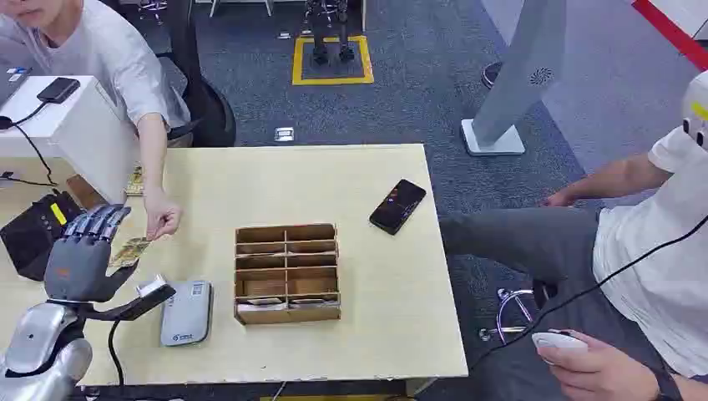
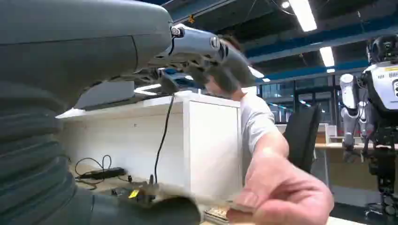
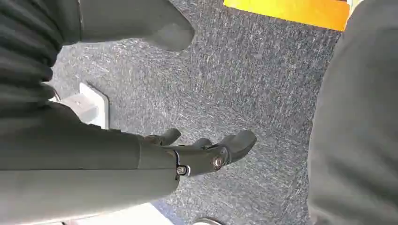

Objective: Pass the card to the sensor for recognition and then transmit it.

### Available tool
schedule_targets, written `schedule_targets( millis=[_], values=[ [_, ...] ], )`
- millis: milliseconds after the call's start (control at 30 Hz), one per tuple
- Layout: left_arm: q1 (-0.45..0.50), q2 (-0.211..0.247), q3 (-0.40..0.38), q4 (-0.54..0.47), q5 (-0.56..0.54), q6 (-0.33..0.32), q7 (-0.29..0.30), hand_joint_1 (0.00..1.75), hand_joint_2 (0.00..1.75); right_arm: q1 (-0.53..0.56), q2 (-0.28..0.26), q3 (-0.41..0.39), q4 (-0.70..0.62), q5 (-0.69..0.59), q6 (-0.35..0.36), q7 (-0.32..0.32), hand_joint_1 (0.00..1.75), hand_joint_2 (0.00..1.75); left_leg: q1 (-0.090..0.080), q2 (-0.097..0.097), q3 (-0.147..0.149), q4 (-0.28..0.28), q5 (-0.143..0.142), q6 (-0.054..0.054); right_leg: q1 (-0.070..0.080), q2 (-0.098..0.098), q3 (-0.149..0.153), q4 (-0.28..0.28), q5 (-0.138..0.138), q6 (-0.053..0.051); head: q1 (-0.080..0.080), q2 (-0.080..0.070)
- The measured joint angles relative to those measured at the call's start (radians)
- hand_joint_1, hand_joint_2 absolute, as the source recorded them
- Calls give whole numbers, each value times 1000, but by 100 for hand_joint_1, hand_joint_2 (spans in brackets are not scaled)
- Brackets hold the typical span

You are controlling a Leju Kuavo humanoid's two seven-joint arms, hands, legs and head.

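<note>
- Card: patterned, yellowish; lay low over the left part of the bench, one end pinched in a person's hand, the other end beside the palm of the robot's left hand. The head view did not settle whether the left hand's fingers had closed on it.
- Left hand: raised over the bench's left edge, palm down, fingers pointing forward and side by side, thumb out to the side; its hold on the card could not be told.
- Right hand: hung over grey carpet, fingers loosely curled and apart, holding nothing.
- Sensor: a flat grey-white reader with a label on its near end, lying on the bench just right of the left hand and just left of the wooden organiser.
- Wooden organiser: a brown box divided into two columns of slots, at mid bench; flat items lay in the nearest slots.
- Phone: black, screen up, lying at an angle near the bench's right edge, well apart from the organiser.
- Bench: pale yellow top.
- Seated person: light shirt, at the far left corner, arm stretched down to the card.
- Second person: white shirt, at the right, holding a small white device.
</note>
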Motion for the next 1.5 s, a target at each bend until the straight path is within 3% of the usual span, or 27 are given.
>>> schedule_targets(
  millis=[467, 500, 567, 733, 867, 1033, 1167, 1333, 1500],
  values=[
    [7, -10, 17, 0, 26, -5, -12, 175, 175, -1, 1, 0, 0, 9, -1, 0, 0, 175, 0, 0, 0, 0, 0, 0, 0, 0, 0, 0, 0, 0, 0, 0],
    [8, -13, 24, 0, 44, -10, -24, 175, 175, -1, 1, 0, 0, 13, -2, 0, 0, 175, 0, 0, 0, 0, 0, 0, 0, 0, 0, 0, 0, 0, 0, 0],
    [24, -27, 43, -6, 171, -26, -105, 175, 175, -1, 1, -1, 0, 24, -2, -3, 0, 175, 0, 0, 0, 0, 0, 0, 0, 0, 0, 0, 0, 0, 0, 0],
    [36, -56, 71, -28, 300, -49, -140, 175, 175, -2, 1, -3, 0, 27, -3, -2, 0, 175, 0, 0, 0, 0, 0, 0, 0, 0, 0, 0, 0, 0, 0, 0],
    [35, -95, 94, -47, 441, -171, -105, 175, 175, -2, 4, -13, 0, 26, -15, 2, 0, 175, 0, 0, 0, 0, 0, 0, 0, 0, 0, 0, 0, 0, 0, 0],
    [36, -119, 102, -67, 501, -229, -88, 175, 175, -1, 6, -24, 0, 24, -18, 7, 0, 175, 0, 0, 0, 0, 0, 0, 0, 0, 0, 0, 0, 0, 0, 0],
    [59, -134, 103, -100, 608, -348, -42, 175, 175, 1, 10, -32, 0, 20, -25, 10, 0, 175, 0, 0, 0, 0, 0, 0, 0, 0, 0, 0, 0, 0, 0, 0],
    [98, -144, 103, -142, 664, -407, -2, 175, 175, 6, 14, -46, 1, 18, -32, 11, 0, 175, 0, 0, 0, 0, 0, 0, 0, 0, 0, 0, 0, 0, 0, 0],
    [140, -150, 103, -178, 674, -419, 3, 175, 175, 9, 16, -52, 1, 21, -45, 13, 0, 175, 0, 0, 0, 0, 0, 0, 0, 0, 0, 0, 0, 0, 0, 0]
  ],
)
